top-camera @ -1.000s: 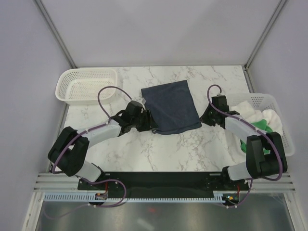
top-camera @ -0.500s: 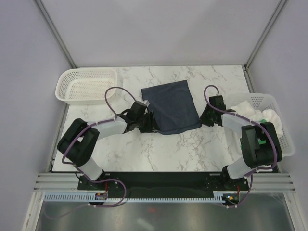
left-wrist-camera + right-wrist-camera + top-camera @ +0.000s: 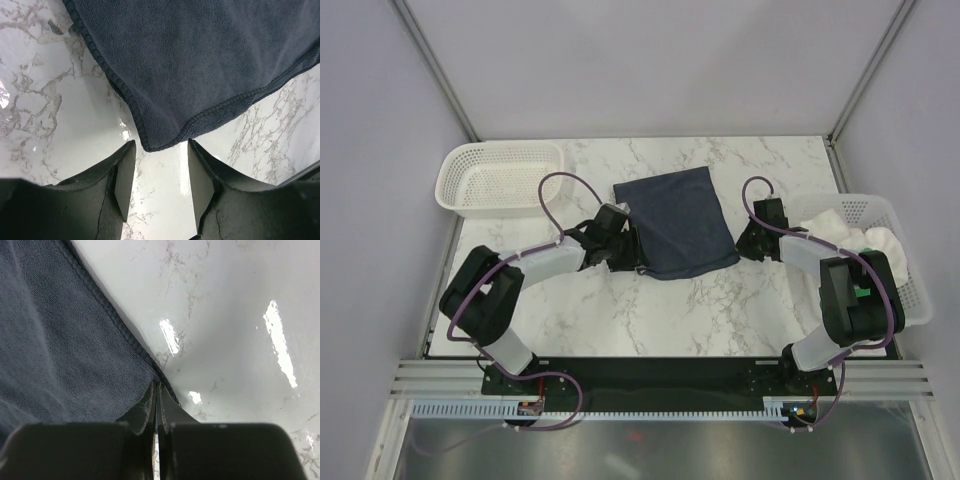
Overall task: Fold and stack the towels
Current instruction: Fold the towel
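A dark navy towel [image 3: 675, 220] lies flat mid-table. My left gripper [image 3: 638, 262] is open at its near-left corner; in the left wrist view the corner of the navy towel [image 3: 200, 60] sits just ahead of the left gripper [image 3: 161, 145], not between the fingers. My right gripper [image 3: 742, 245] is at the near-right corner. The right wrist view shows the right gripper [image 3: 156, 386] shut, its tips empty beside the hem of the navy towel [image 3: 60, 350]. A white towel [image 3: 825, 222] and a green towel [image 3: 865, 258] lie bunched in the right basket [image 3: 912, 275].
A white mesh basket [image 3: 455, 185] with nothing in it stands at the back left. Grey walls close in the marble table [image 3: 700, 310] on three sides. The right basket overhangs the table's right edge beside my right arm.
My right gripper has closed beside the towel's near-right hem. The left arm has lowered a little, its open gripper still at the near-left corner. The towel has not moved.
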Available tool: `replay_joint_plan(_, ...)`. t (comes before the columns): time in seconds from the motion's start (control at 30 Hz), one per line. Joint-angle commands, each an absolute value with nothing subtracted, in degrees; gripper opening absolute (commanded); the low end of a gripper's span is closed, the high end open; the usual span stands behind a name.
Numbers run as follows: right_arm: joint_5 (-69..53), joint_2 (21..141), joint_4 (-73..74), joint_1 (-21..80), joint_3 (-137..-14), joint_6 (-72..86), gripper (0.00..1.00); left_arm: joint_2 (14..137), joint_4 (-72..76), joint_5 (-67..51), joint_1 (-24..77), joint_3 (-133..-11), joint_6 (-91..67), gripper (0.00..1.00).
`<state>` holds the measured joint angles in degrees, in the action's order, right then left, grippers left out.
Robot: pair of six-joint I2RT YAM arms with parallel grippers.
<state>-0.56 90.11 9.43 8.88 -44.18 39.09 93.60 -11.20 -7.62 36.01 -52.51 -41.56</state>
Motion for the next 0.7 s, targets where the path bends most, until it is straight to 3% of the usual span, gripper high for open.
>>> replay_joint_plan(0.0,0.6,90.4,7.4,9.0,-45.8,38.3,0.03,94.0,-12.7,-5.4,36.7,-54.5,-39.7,0.53)
replay_joint_plan(0.23,0.4,89.3,7.3,9.1,-45.8,38.2,0.00,94.6,-12.7,-5.4,37.1,-55.2,-39.7,0.53)
replay_joint_plan(0.27,0.2,89.1,7.4,9.1,-45.9,38.2,0.00,94.7,-11.1,-5.3,37.1,-55.6,-40.2,0.36)
replay_joint_plan(0.47,0.1,88.9,7.5,9.1,-46.1,37.9,0.00,96.1,-11.9,-5.2,37.1,-56.9,-40.4,0.16)
replay_joint_plan(0.67,0.1,88.2,7.4,9.1,-46.2,37.8,0.00,96.0,-13.8,-4.4,37.1,-57.7,-40.3,0.02)
